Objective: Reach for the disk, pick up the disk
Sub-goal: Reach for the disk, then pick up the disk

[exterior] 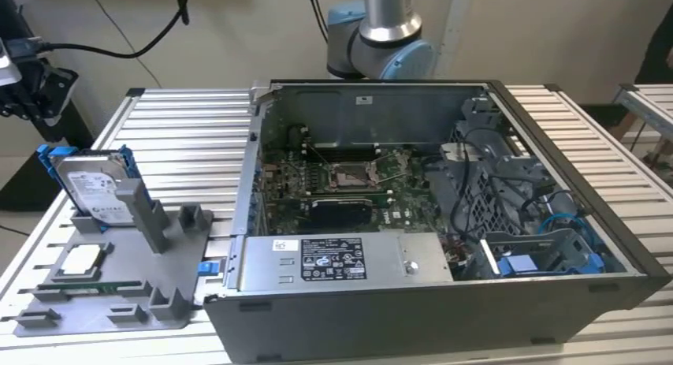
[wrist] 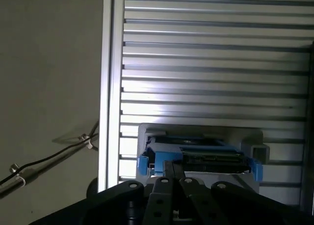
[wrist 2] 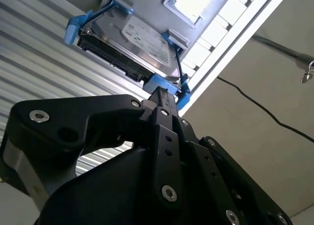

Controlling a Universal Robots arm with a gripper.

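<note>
The disk [exterior: 93, 185] is a silver-grey drive with a white label in a blue bracket. It stands tilted on edge in a grey holder [exterior: 158, 223] at the exterior view's left. In the second wrist view the disk [wrist 2: 132, 36] lies just beyond my gripper [wrist 2: 159, 93], whose black fingers come together at one tip near the bracket's blue corner. The first wrist view has the disk [wrist: 211, 156] edge-on, right past my gripper [wrist: 171, 165]. The fingers look shut with nothing between them, and they do not hold the disk.
An open computer case [exterior: 421, 223] with its power supply box [exterior: 336, 258] fills the middle of the ribbed metal table [exterior: 189, 128]. The grey holder also carries a square CPU chip [exterior: 82, 260] and a memory stick [exterior: 90, 288]. A cable [wrist: 49, 158] runs across the floor beside the table.
</note>
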